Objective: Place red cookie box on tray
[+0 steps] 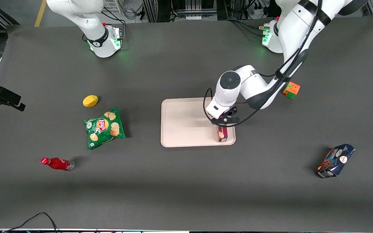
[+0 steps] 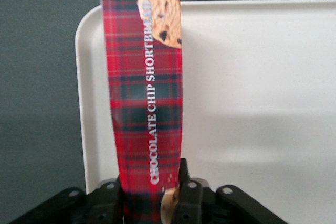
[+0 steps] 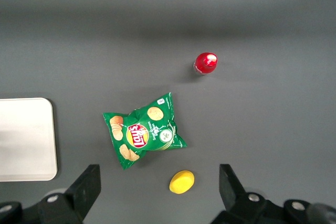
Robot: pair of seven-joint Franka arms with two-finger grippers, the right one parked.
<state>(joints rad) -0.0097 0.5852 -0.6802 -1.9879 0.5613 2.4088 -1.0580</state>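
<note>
My gripper [image 1: 222, 124] is opening to release the red cookie box [image 1: 222, 133], which is upright at the tray [image 1: 180, 123] near its corner, roughly 5 o'clock from tray centre; whether it already rests there cannot be told.

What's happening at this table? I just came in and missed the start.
The left arm's gripper is opening to release the red cookie box at the pale pink tray near the corner closest to the front camera. Whether the box already rests on the tray cannot be told. A Lay's chip bag, red bottle and dark blue cookie package lie untouched elsewhere on the table.
</note>
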